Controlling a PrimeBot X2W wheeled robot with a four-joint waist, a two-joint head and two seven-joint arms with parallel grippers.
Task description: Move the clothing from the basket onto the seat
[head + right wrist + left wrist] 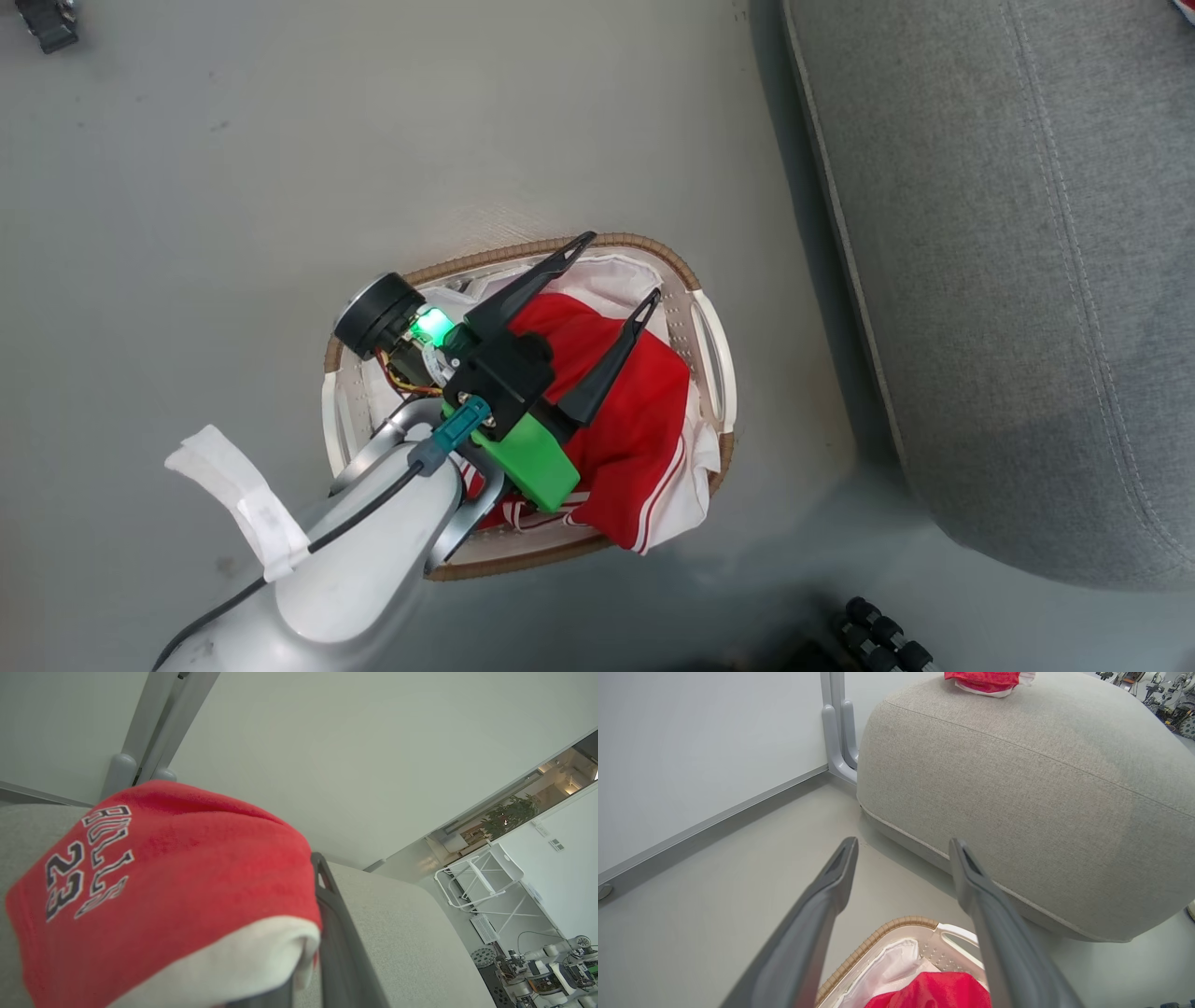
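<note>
Grey floor (233, 140), left gripper (621, 266) spread above basket (724, 364)

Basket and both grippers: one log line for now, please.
left gripper open over basket | striped garment inside | right gripper shut on BULLS jersey at seat

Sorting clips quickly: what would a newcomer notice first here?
A red garment fills the basket on the floor, with the open left end effector above it. A red BULLS 23 jersey drapes the shut right end effector over the grey seat.
</note>
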